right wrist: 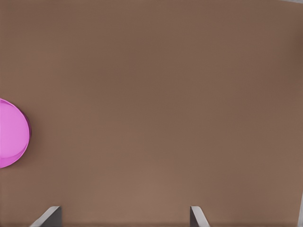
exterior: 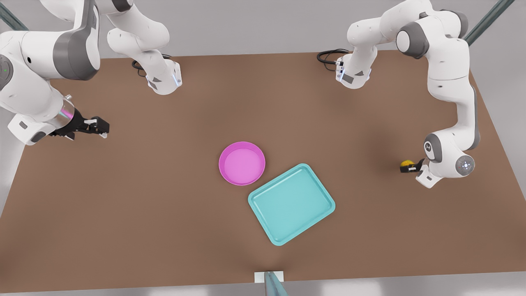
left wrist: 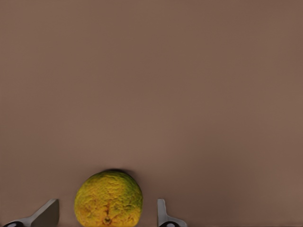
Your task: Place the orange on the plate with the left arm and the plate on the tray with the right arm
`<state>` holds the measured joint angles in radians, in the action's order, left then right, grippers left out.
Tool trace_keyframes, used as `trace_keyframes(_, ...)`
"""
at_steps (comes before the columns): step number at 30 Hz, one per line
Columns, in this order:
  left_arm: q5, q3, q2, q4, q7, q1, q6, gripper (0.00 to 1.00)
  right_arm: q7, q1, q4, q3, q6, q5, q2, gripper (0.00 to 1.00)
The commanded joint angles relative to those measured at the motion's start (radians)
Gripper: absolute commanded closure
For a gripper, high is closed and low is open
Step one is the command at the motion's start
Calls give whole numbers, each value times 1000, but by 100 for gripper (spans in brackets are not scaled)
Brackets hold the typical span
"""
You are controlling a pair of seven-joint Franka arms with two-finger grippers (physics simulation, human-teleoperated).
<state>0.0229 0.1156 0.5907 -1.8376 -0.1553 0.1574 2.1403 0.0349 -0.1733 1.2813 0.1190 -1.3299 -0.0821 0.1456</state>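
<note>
Over at the front view's right, the left gripper (exterior: 412, 166) sits low at the table (exterior: 164, 197) with the orange (exterior: 407, 164) between its fingers; it is down there because the fruit has to be picked up before anything else can happen. The left wrist view settles what the front view cannot: the orange (left wrist: 108, 199) lies on the brown surface with a finger (left wrist: 164, 215) on either side and a clear gap to each, so the claw is spread around it, not pinching it yet. The other arm waits at the front view's left, its right gripper (exterior: 98, 126) held above the bare table well apart from everything, its job coming later by my reckoning. Its own camera shows two fingertips (right wrist: 49, 215) standing wide apart with nothing between them, and an edge of the plate (right wrist: 12, 135) off to one side. The front view alone gives the layout — the plate (exterior: 241, 163) empty near the middle, the tray (exterior: 291, 204) just beside it, their rims nearly touching, both far from the orange. I'd judge the squeeze on the fruit to be the step in hand.
</note>
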Motion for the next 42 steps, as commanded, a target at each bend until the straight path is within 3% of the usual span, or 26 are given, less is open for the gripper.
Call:
trace_keyframes(1, 2, 1, -3, -14, -144, 2, 29, 0, 5, 0, 0, 1, 0, 1, 0, 0)
trace_keyframes(13, 0, 13, 40, -52, -181, 2, 35, 0, 10, 0, 0, 1, 0, 2, 12, 0)
trace_keyframes(14, 0, 13, 40, -52, -181, 4, 35, 2, 10, 0, 0, 1, 0, 4, 12, 0)
trace_keyframes(15, -1, 13, 40, -52, -181, 4, 35, 21, 10, 0, 0, 1, 0, 4, 12, 0)
trace_keyframes(27, -6, 13, 31, -51, -167, 4, 32, 25, 11, 1, 1, 1, -3, 7, 15, 0)
trace_keyframes(33, -11, 4, -38, -52, -142, -2, 26, 29, 11, 1, 1, 1, -5, 7, 17, 0)
trace_keyframes(37, -12, -54, -177, -86, 55, -134, 23, 29, 11, 1, 0, 1, -6, 7, 22, 0)
trace_keyframes(42, -14, -65, -224, -48, 315, -501, -42, 29, 11, 1, 1, 1, -8, 7, 23, 0)
